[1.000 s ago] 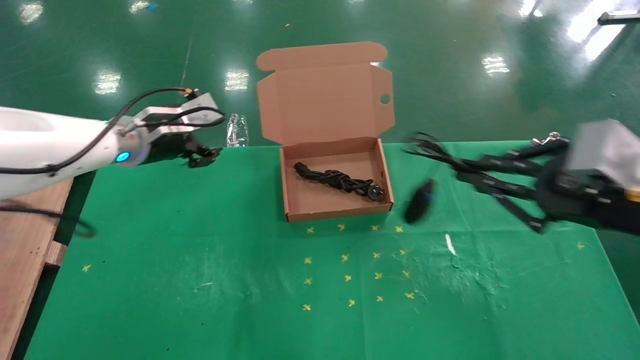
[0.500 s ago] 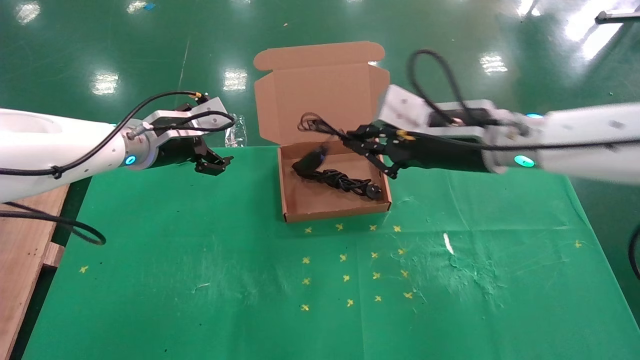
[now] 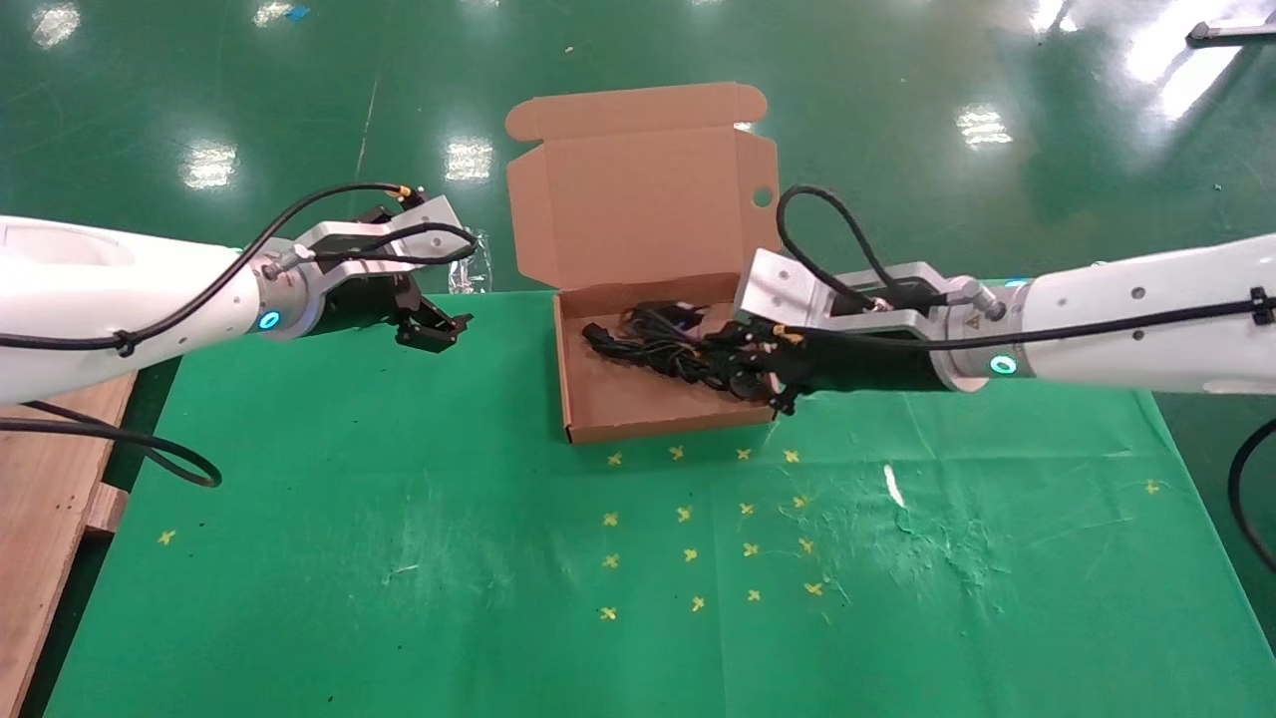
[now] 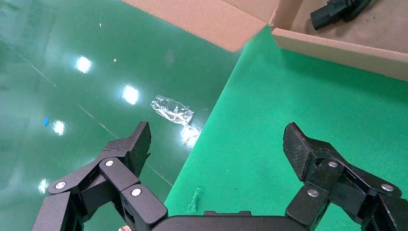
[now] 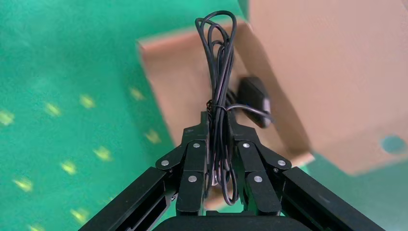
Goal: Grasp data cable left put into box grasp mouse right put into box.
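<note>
The brown cardboard box (image 3: pixel 658 427) stands open mid-table, its flap lid (image 3: pixel 638 199) upright behind it. Inside lies the data cable (image 3: pixel 623 346), a thick black coil; its plug (image 4: pixel 332 10) shows in the left wrist view. My right gripper (image 3: pixel 743 361) reaches over the box's right wall and is shut (image 5: pixel 218 120) on the bundled thin wire (image 5: pixel 219 57) of the mouse (image 5: pixel 255 101). The small black mouse hangs from that wire over the box floor (image 5: pixel 187 72). My left gripper (image 3: pixel 436 326) hovers open (image 4: pixel 217 139) left of the box, holding nothing.
Green cloth covers the table (image 3: pixel 399 558), with yellow cross marks (image 3: pixel 688 553) and white scuffs in front of the box. A crumpled clear wrapper (image 3: pixel 474 261) lies beyond the far edge. A wooden pallet (image 3: pixel 40 519) borders the left side.
My right arm swung in from the table's right side with the mouse dangling by its wire, passed above the box and came down into it. The left gripper drifted slightly right.
</note>
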